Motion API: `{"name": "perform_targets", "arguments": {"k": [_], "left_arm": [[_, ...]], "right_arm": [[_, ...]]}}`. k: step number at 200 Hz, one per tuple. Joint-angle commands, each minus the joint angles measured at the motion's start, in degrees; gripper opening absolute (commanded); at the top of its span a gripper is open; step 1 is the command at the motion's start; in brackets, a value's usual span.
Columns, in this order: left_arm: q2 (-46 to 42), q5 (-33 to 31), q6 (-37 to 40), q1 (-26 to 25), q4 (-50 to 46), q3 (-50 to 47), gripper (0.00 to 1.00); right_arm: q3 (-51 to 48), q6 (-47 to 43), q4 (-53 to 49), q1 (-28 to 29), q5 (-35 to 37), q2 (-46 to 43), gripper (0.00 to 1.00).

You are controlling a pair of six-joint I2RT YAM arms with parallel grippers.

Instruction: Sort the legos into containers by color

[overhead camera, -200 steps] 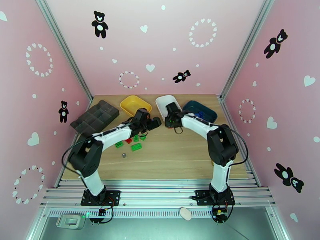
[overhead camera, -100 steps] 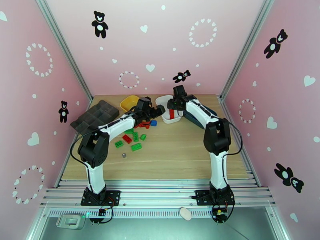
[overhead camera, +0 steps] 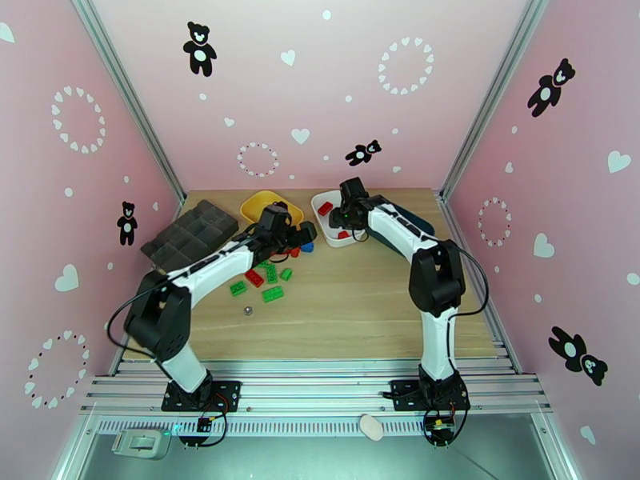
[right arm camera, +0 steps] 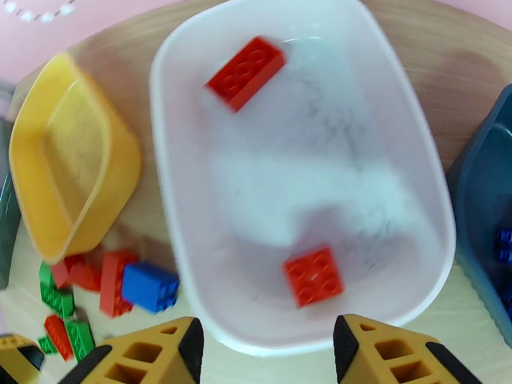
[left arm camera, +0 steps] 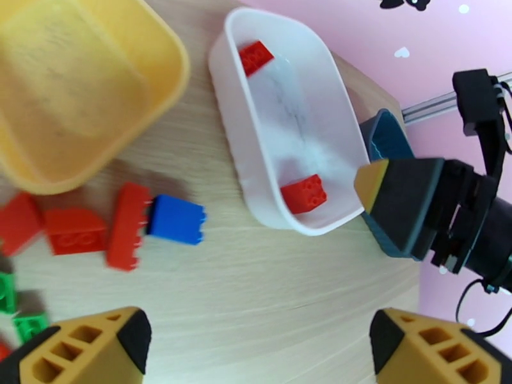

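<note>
Right arm (overhead camera: 398,230) has swung over the white tray (right arm camera: 161,155); I count two red legos (right arm camera: 246,72) inside.
Both jaws wide, empty; most loose legos (overhead camera: 272,294) remain on the tabletop (overhead camera: 360,314).

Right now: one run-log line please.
left gripper open near blue brick | right gripper open over white tray | tray contents: two red bricks

Both arms stretch from the lower edge toward the top view's centre, left gripper (overhead camera: 302,232) and right gripper (overhead camera: 342,219) near each other, jaws spread, empty
</note>
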Motion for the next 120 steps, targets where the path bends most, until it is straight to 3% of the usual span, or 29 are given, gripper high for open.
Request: {"name": "perform_targets", "arguments": {"k": [1, 120], "left_arm": [[-3.73, -4.70, 1.80, 1.44, -2.94, -4.02, 0.94], [-16.47, -7.97, -1.77, 5.35, -2.47, -24.25, 0.90]], "right_arm": [[-2.02, -1.22, 0.32, 3.10, 1.59, -4.68, 0.58], [-4.16, -3.92, 2.40, 16.27, 0.50, 0.64, 0.61]]}}
